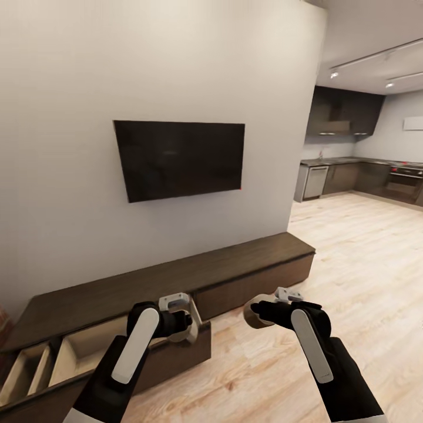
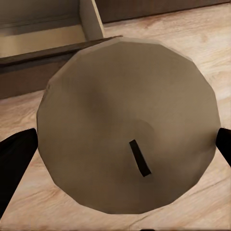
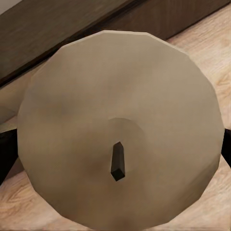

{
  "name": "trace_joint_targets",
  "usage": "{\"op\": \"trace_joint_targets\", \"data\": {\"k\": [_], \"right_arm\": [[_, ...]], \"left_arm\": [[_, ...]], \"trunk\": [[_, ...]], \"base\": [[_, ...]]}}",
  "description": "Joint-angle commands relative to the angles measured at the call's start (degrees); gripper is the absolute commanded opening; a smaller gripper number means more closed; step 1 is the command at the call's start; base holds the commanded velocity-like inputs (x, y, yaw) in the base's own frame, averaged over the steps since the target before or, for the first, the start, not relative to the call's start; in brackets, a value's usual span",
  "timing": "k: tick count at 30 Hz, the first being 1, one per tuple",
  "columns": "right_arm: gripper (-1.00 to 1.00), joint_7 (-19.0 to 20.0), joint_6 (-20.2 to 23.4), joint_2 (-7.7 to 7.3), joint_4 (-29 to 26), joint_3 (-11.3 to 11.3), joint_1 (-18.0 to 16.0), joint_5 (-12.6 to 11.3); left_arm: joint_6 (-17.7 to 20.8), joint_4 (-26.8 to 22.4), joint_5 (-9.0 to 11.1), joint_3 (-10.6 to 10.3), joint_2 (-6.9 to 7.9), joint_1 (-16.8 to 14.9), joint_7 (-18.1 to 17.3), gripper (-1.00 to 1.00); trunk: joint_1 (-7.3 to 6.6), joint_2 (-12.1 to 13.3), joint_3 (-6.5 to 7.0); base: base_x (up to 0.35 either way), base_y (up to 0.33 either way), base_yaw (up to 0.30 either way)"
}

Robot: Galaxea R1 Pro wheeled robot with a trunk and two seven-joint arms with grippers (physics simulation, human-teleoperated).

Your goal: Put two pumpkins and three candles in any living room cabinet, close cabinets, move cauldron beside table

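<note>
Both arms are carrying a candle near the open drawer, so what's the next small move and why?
Probably ease the left gripper over the open drawer and lower its candle in. That drawer of the cabinet sits just beside it, while the right gripper with its candle hangs over bare floor.

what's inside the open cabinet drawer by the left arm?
The open drawer of the cabinet shows bare pale wood compartments; its near part is covered by the left arm. The left pincer holds a candle beside it.

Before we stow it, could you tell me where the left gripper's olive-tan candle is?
In the head view, the left gripper holds the candle just beside the open pale-wood drawer.
</note>
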Motion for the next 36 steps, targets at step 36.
{"op": "trace_joint_targets", "data": {"k": [36], "right_arm": [[-1.00, -0.69, 0.89, 0.00, -0.14, 0.12, -0.08, 0.05]], "left_arm": [[0.37, -0.27, 0.30, -0.20, 0.16, -0.07, 0.79, -1.00]], "trunk": [[-0.02, -0.05, -0.05]], "base": [[-0.096, -0.019, 0.117]]}}
